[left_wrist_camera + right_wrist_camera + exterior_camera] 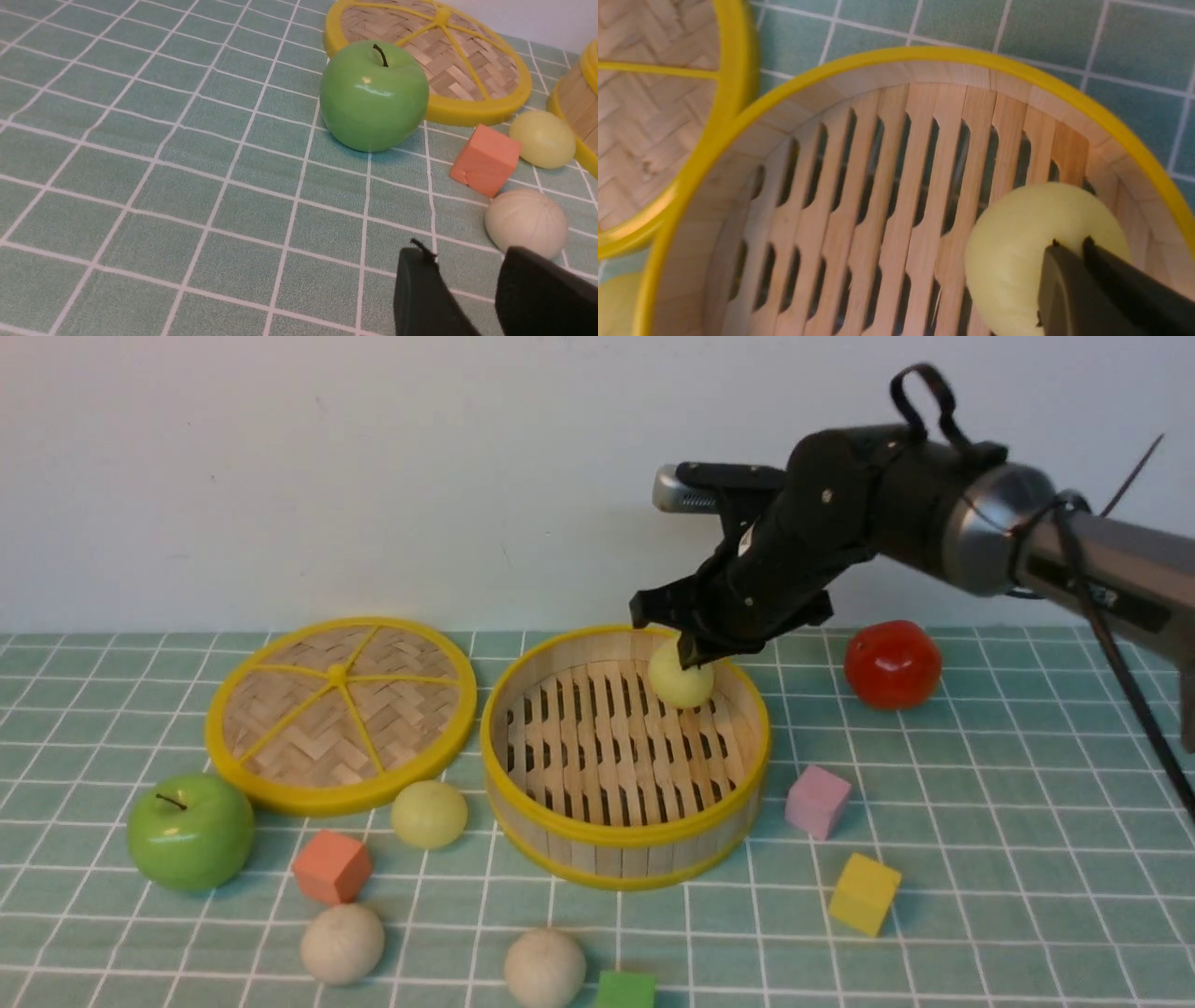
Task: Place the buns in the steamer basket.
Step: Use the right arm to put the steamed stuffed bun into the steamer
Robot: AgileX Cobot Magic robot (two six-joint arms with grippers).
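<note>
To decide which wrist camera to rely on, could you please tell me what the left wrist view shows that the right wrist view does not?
Only the left wrist view shows the green apple, the orange cube, a cream bun and the open left gripper. Only the right wrist view shows the slatted floor of the steamer basket and the right gripper pinching a yellow-green bun inside it. Both show the woven lid, the basket's wall and the loose yellow-green bun beside it.
</note>
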